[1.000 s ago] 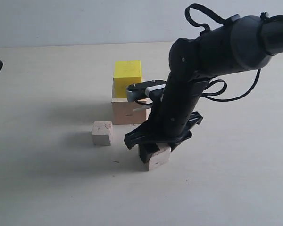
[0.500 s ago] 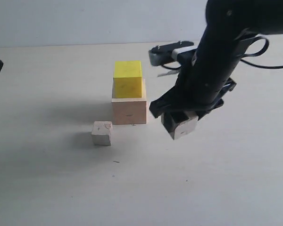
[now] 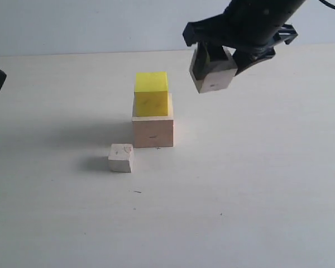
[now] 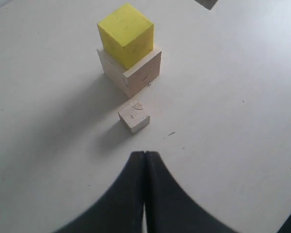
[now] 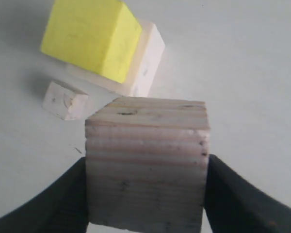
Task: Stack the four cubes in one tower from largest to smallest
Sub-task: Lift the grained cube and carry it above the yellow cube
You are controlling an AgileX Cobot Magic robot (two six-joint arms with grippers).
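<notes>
Pale surface (image 3: 268, 195) carries yellow cube (image 3: 151, 92) atop largest cube (image 3: 153, 131), smallest cube (image 3: 121, 158) nearby; right hand (image 3: 218, 64) clamps medium cube (image 3: 213, 78) aloft; left hand (image 4: 144, 162) closed, empty.

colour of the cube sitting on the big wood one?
Bright yellow. The yellow cube tops the largest wood cube; clearest in left wrist view.

No legible text (anywhere) — none

yellow cube (image 3: 151, 82) top uncovered, smallest cube (image 3: 121, 157) nearby
</notes>
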